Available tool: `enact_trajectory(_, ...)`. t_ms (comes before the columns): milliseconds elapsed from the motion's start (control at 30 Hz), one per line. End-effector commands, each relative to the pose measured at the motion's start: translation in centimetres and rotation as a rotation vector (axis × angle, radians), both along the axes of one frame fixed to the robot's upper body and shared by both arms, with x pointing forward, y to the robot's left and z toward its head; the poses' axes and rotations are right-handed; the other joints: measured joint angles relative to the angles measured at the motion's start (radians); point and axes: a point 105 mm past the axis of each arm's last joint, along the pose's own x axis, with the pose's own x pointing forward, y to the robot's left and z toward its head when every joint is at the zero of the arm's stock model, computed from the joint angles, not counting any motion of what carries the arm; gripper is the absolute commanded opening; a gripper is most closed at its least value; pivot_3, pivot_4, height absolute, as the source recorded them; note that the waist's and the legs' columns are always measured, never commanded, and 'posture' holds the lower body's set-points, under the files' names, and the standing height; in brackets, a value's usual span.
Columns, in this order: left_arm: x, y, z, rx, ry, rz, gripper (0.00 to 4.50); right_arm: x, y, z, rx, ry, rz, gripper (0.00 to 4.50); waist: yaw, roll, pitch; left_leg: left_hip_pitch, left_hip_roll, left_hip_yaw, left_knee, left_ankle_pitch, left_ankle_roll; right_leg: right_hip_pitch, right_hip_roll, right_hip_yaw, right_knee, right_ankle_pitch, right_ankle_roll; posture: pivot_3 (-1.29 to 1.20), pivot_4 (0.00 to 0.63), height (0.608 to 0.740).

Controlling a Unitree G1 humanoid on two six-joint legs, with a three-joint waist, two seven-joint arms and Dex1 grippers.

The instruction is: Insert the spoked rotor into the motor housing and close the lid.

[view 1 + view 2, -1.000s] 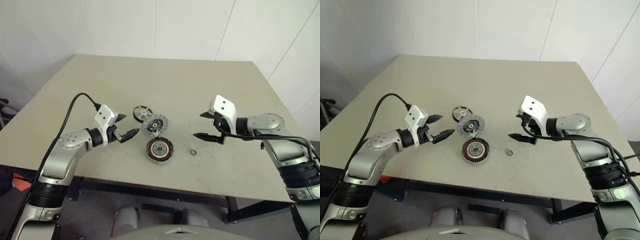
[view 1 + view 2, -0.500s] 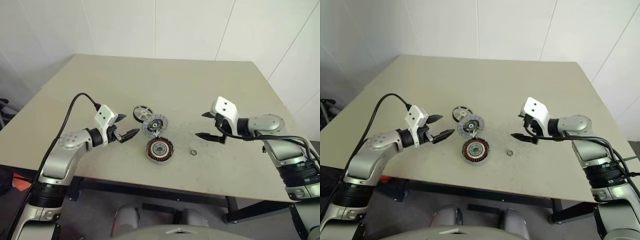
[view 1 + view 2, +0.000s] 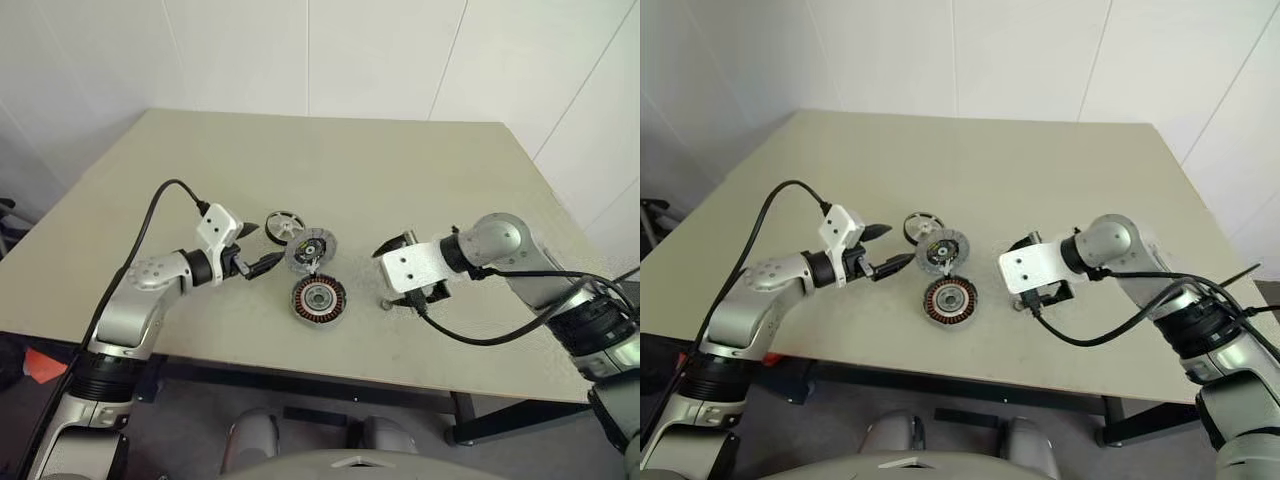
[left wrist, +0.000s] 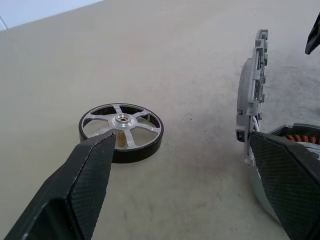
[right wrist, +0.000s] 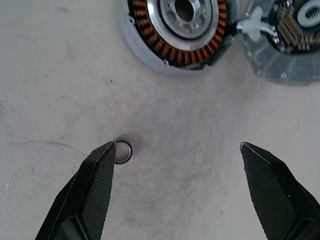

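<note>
Left gripper [image 3: 256,250] hangs just above the table [image 3: 400,170], both black fingers spread wide and holding nothing, pointing toward the cluster of parts at the table's middle. Spoked rotor [image 4: 121,131] lies flat just ahead of it, on the side of the farther finger; hub axis straight up, spoked face to the ceiling, dark rim all round, silver spokes running out from the hub. In the left wrist view one fingertip [image 4: 100,150] overlaps the rotor's near rim, but whether it touches cannot be told. Lid [image 3: 309,248] stands propped up on edge just beyond the nearer fingertip, tilted, ribbed face with the blue-yellow centre toward the head camera, joined at its lower edge to the motor housing [image 3: 319,298]. Housing sits flat on the table, beside and nearer the robot than the left fingertips, bore pointing up, copper windings ringing the silver hub, cavity open and unfilled. Right gripper [image 5: 177,165] is on the other side of the housing, aimed steeply down at the table, fingers parted wide, nothing between them. A small washer ring [image 5: 122,151] lies flat on the table right at the tip of one right finger [image 5: 100,175], touching or nearly so. Housing and lid lie just past the right fingertips, apart from them.
</note>
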Motion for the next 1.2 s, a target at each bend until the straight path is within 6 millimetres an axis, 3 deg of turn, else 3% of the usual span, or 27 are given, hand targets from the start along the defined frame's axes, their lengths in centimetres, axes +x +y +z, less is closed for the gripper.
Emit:
enact_trajectory(33,0.2,-0.3,1.1,0.002,-0.055,-0.011,4.50,-0.7,1.8,1.1,-0.041,-0.041,0.146,4.48,0.001,0.000,0.000,0.000,0.000,0.000,0.000,0.000,0.000,0.000,0.000,0.000,0.000,0.002,-0.003,0.00,0.000,0.740)
enact_trajectory(267,0.1,-0.2,0.9,-0.002,-0.058,0.006,4.50,-1.3,4.2,-0.2,-0.094,-0.039,0.301,4.48,0.000,0.000,0.000,0.000,0.000,0.000,0.000,0.000,0.000,0.000,0.000,0.000,0.000,0.003,-0.005,0.00,0.000,0.740)
enact_trajectory(600,-0.4,0.3,0.6,-0.002,-0.060,0.042,4.50,-0.5,4.9,-2.3,-0.145,-0.020,0.354,4.48,-0.003,0.000,0.000,0.000,0.000,0.000,0.000,0.000,0.000,0.000,0.000,0.000,0.001,0.003,-0.006,0.00,0.000,0.740)
enact_trajectory(1000,-0.6,0.5,0.4,-0.003,-0.058,0.070,4.50,-1.5,6.5,-2.9,-0.158,-0.045,0.470,4.48,-0.003,0.000,0.000,0.000,0.000,0.000,0.000,0.000,0.000,0.000,0.000,0.000,0.001,0.003,-0.006,0.00,0.000,0.740)
enact_trajectory(1200,-0.9,0.3,0.2,-0.003,-0.054,0.074,4.50,-1.0,6.8,-3.7,-0.162,-0.022,0.451,4.48,-0.005,0.000,0.000,0.000,0.001,0.000,0.000,0.000,0.000,0.000,0.000,0.000,0.001,0.003,-0.006,0.00,0.000,0.740)
